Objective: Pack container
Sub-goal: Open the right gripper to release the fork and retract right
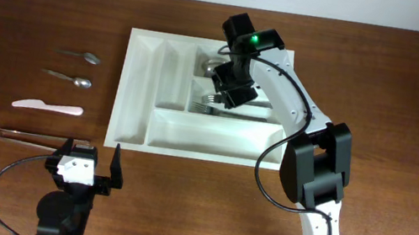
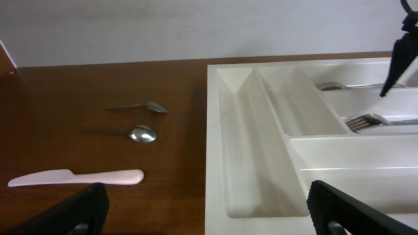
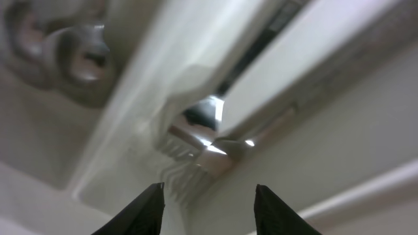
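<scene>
The container (image 1: 136,88) is a large white cutlery tray in the middle of the table, also seen in the left wrist view (image 2: 248,130) and close up in the right wrist view (image 3: 339,130). A fork (image 1: 208,100) (image 2: 366,121) (image 3: 196,147) lies in one of its wide compartments. Spoons (image 1: 210,65) (image 3: 78,55) lie in the compartment behind it. My right gripper (image 1: 231,91) (image 3: 209,187) hangs just above the fork, its jaws apart with nothing between them. Near the tray's front left corner my left gripper (image 1: 92,155) (image 2: 206,189) stands wide open and holds nothing.
On the bare wood left of the tray lie two small metal spoons (image 1: 83,55) (image 1: 71,77), a white plastic knife (image 1: 47,106) (image 2: 78,177) and a long thin metal utensil (image 1: 27,136). The right arm's elbow is by the tray's right front corner.
</scene>
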Controlling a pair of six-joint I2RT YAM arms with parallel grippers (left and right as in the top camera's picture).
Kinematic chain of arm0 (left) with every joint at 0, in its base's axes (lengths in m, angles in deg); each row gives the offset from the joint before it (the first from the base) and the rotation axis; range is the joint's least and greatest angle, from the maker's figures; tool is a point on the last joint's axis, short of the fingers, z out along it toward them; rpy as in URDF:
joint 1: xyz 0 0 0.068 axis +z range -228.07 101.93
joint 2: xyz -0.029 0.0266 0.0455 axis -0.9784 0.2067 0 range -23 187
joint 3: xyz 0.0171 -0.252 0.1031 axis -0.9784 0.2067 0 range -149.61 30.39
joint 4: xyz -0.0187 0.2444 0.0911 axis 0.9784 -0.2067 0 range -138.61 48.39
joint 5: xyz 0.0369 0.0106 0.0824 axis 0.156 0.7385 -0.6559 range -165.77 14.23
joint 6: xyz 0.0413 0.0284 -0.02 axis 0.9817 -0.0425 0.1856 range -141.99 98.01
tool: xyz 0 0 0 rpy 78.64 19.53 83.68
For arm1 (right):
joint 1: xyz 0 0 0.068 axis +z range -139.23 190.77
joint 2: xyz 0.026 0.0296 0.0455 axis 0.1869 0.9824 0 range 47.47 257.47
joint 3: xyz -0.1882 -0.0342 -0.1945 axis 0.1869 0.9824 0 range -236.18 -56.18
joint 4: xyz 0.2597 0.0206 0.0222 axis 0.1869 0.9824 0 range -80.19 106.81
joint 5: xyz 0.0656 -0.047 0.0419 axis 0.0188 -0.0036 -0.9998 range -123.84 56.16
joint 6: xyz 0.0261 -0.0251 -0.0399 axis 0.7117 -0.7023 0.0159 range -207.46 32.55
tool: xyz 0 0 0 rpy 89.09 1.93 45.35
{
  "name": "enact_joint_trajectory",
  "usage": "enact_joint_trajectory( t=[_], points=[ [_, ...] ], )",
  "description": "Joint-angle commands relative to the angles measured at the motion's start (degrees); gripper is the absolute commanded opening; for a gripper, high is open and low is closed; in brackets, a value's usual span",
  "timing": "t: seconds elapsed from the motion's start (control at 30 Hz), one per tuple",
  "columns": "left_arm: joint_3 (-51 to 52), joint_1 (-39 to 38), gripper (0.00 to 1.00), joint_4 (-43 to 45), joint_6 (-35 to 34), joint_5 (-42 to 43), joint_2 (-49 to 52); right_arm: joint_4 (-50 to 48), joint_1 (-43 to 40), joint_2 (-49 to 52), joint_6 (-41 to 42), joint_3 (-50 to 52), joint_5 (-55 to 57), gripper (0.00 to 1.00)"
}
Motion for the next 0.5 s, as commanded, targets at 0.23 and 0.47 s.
enact_joint_trajectory(
  t=[0.23, 0.47],
  points=[
    [0.0, 0.0, 0.99, -0.4, 0.7, 0.8, -0.4, 3.3, -1.4, -1.3, -16.4, -10.2, 3.1, 0.56],
    [0.0, 0.0, 0.99, -0.4, 0.7, 0.8, -0.4, 18.9, -5.4, -1.8, -39.5, -25.0, 17.2, 0.65]
  ],
)
